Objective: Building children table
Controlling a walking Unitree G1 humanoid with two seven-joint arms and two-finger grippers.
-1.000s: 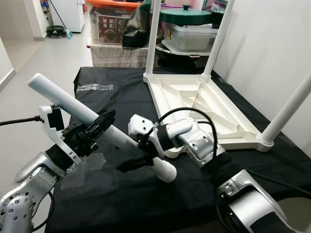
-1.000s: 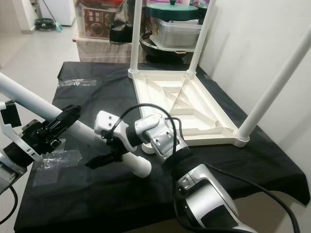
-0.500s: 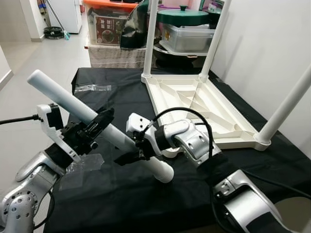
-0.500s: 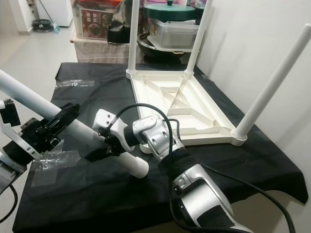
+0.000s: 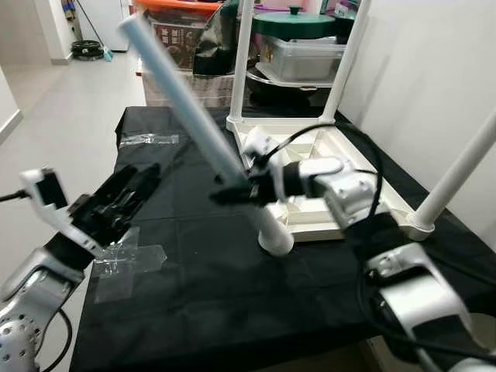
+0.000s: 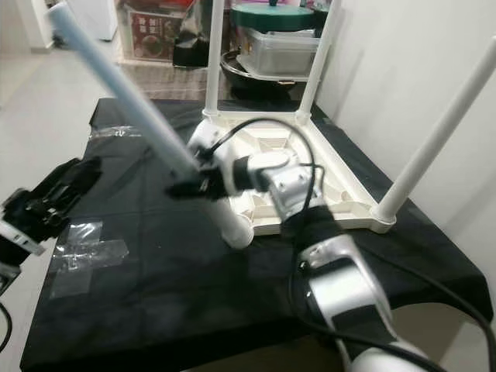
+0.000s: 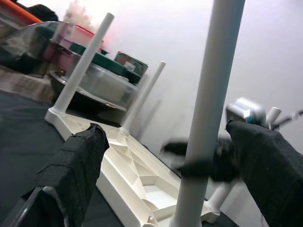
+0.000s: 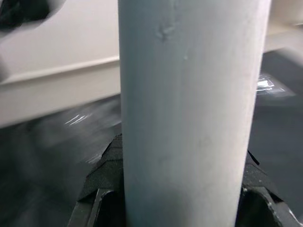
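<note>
Lower left of the left eye view: left end effector [image 5: 124, 198], black fingers spread and released, hovering over the black-draped worktop [image 5: 232, 310] beside a patch of clear tape [image 5: 128, 263]. At frame centre: right end effector [image 5: 232, 190], clenched around the loose white table leg [image 5: 194, 116] nearer its foot end. Leg tilted, flared foot end down at centre frame, just beside the near corner of the upturned tabletop [image 5: 341, 186]; whether touching the cloth or the corner socket, cannot tell. Top end slanting up toward the upper left of the frame, blurred. Right of centre: upturned white tabletop lying ribbed underside up on the worktop, three fitted legs [image 5: 349, 54] standing upright from its corners. Further back, upper left: strip of clear tape on the cloth. Along the top edge: storage boxes and a green-lidded pot [image 5: 298, 23] behind the worktop.
</note>
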